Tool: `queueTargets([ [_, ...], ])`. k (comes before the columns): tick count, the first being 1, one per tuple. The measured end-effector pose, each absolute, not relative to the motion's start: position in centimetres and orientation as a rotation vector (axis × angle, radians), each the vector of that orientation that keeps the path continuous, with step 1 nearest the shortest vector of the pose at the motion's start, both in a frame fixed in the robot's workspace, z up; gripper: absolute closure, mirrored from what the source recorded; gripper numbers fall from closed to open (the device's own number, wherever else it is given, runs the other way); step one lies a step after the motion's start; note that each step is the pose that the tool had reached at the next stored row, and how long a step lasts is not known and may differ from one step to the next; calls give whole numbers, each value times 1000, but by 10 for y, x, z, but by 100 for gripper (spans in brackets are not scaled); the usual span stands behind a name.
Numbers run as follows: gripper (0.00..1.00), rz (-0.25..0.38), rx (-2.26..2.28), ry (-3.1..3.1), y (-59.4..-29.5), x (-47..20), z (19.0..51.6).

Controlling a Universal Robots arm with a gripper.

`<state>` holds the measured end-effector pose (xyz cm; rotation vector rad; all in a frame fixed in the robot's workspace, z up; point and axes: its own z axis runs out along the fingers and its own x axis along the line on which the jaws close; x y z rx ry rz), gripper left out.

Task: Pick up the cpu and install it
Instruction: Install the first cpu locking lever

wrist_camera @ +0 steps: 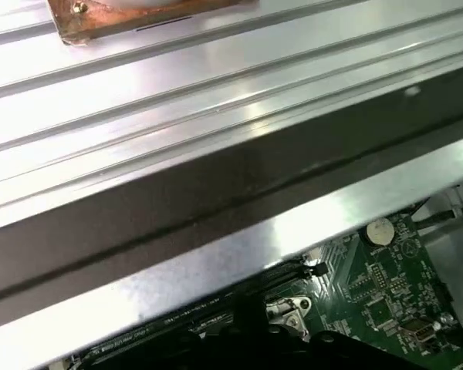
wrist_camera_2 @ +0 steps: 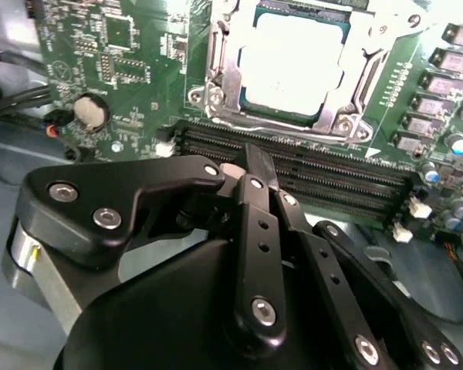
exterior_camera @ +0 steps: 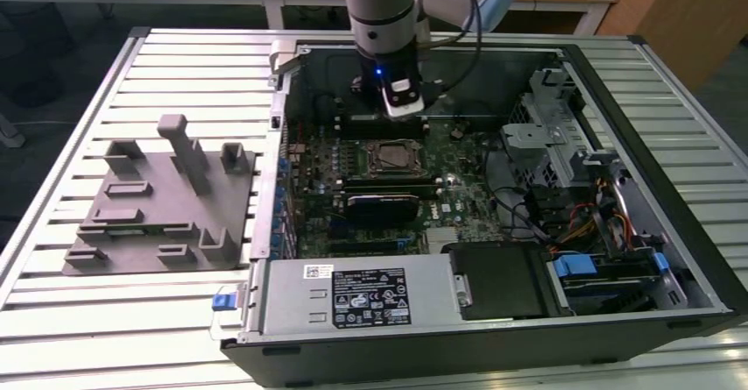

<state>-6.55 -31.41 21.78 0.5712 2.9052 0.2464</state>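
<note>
A: Item one, the chip?
B: The cpu [wrist_camera_2: 293,65], flat with a shiny silver top, seated in the socket frame [wrist_camera_2: 216,85] on the green motherboard [wrist_camera_2: 116,54], upper middle of the second wrist view. In the exterior view it sits at frame centre [exterior_camera: 387,156], inside the open computer case [exterior_camera: 654,171].

A: Item two, the gripper?
B: Gripper [wrist_camera_2: 251,158], black, linked fingers drawn together to a single tip, nothing held between them. The tip hangs over the black memory slots [wrist_camera_2: 332,173], just beside the socket, apart from the cpu. In the exterior view the gripper [exterior_camera: 404,108] hangs from the arm [exterior_camera: 380,9] at upper centre of the frame, above the board and just beyond the socket.

A: Item three, other fittings on the board?
B: One round coin battery [wrist_camera_2: 91,112], left of centre in the second wrist view; also at lower right of the first wrist view [wrist_camera: 380,230].

A: Item four, outside the case?
B: Grey fixture tray [exterior_camera: 152,223] with upright posts, left of the frame in the exterior view, lying on the ribbed metal table [exterior_camera: 70,320], just beside the case. The first wrist view looks across the table ribs [wrist_camera: 177,100] and the case wall [wrist_camera: 216,193].
</note>
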Motion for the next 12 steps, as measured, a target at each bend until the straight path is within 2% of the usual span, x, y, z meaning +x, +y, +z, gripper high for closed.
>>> queueTargets([
  [12,89,237,570,2904,-314,-66,225],
])
